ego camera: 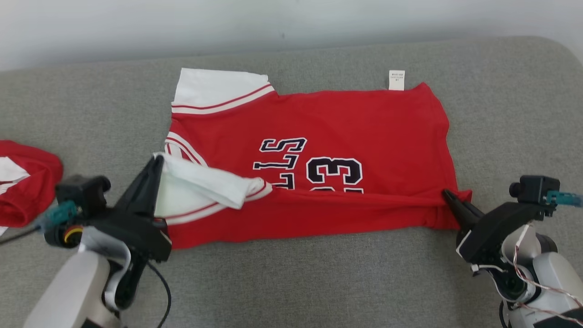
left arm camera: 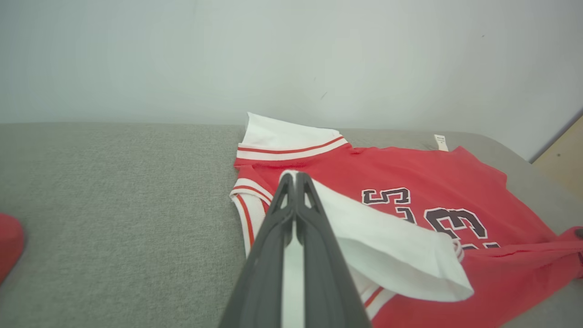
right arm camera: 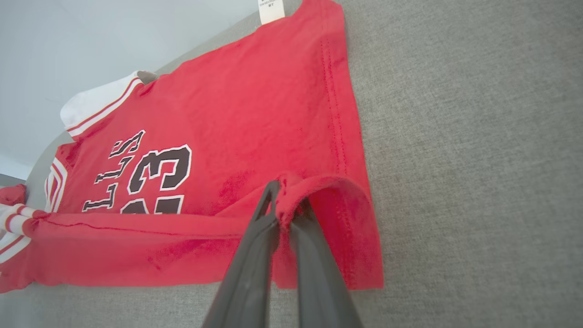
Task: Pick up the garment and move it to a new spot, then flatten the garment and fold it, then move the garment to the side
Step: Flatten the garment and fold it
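The garment (ego camera: 328, 123) is a red jersey with white sleeves and dark "23" lettering, spread sideways on the grey cushion (ego camera: 291, 282). Its near long edge is lifted and folded partway over the print. My left gripper (ego camera: 157, 159) is shut on the white near sleeve (left arm camera: 391, 255), holding it raised over the jersey's body. My right gripper (ego camera: 445, 193) is shut on the red hem corner (right arm camera: 291, 196) at the jersey's right end, and the cloth bunches between its fingers (right arm camera: 255, 246).
Another red and white piece of clothing (ego camera: 25, 182) lies at the cushion's left edge, close to my left arm. A pale wall (ego camera: 291, 23) runs behind the cushion. A white care label (ego camera: 396, 80) sticks out from the jersey's far edge.
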Robot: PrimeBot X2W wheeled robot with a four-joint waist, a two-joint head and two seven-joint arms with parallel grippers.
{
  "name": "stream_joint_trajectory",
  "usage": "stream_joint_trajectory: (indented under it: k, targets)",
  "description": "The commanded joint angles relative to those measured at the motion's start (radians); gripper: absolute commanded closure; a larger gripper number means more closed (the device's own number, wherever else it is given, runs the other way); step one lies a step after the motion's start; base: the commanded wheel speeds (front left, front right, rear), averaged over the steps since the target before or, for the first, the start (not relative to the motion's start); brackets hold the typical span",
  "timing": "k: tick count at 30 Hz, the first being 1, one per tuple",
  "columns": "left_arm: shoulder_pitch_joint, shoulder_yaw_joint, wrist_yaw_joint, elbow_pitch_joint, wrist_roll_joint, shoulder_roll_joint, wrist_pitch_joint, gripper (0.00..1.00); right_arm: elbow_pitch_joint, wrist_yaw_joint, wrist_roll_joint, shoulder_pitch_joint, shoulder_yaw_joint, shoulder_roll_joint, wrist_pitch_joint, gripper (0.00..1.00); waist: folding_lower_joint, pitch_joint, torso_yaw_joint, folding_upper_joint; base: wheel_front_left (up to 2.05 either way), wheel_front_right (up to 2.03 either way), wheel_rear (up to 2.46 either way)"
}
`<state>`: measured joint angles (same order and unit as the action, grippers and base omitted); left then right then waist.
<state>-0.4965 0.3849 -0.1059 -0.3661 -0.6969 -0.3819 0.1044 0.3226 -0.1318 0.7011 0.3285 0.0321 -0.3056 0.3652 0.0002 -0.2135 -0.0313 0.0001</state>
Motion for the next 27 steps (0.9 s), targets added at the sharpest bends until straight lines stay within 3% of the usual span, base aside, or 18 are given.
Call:
stream_joint_trajectory:
  k: [1,12,13,14,15,16,17,27]
  targets:
    - [-0.026,0.001,-0.006,-0.019,-0.019,0.004,-0.003,1.0,0.011,0.002,-0.006,0.018,0.001,0.004,-0.004,1.0,-0.0002,-0.018,-0.011,-0.0001,0.0,0.0,0.0]
    - [-0.18,0.092,-0.024,-0.216,-0.043,0.008,0.045,1.0,0.114,0.002,0.01,0.104,0.039,0.011,-0.071,1.0,-0.0002,-0.03,-0.027,-0.0001,0.0,0.0,0.0]
    - [-0.187,0.103,-0.024,-0.224,-0.046,0.008,0.051,1.0,0.116,0.002,0.005,0.109,0.046,0.006,-0.083,0.56,-0.0002,-0.029,-0.027,-0.0001,0.0,0.0,0.0]
    - [-0.192,0.107,-0.024,-0.233,-0.055,0.009,0.064,1.0,0.123,0.002,0.01,0.11,0.051,0.005,-0.088,0.0,-0.0002,-0.027,-0.027,-0.0001,0.0,0.0,0.0]
    - [-0.198,0.112,-0.024,-0.246,-0.057,0.008,0.076,0.9,0.125,0.002,0.016,0.109,0.056,0.005,-0.099,0.0,-0.0002,-0.024,-0.027,-0.0001,0.0,0.0,0.0]
    - [-0.202,0.119,-0.024,-0.257,-0.058,0.007,0.088,0.1,0.125,0.002,0.019,0.107,0.059,0.0,-0.108,0.0,-0.0002,-0.02,-0.028,-0.0001,0.0,0.0,0.0]
    - [-0.201,0.12,-0.024,-0.266,-0.067,0.009,0.101,0.0,0.123,0.002,0.024,0.102,0.062,-0.007,-0.118,0.0,-0.0002,-0.015,-0.027,-0.0001,0.0,0.0,0.0]
    - [-0.097,0.08,-0.021,-0.239,-0.084,-0.005,0.16,0.0,0.046,0.002,0.026,-0.016,0.09,-0.079,-0.194,0.0,-0.0002,0.038,-0.019,-0.0001,0.0,0.0,0.0]
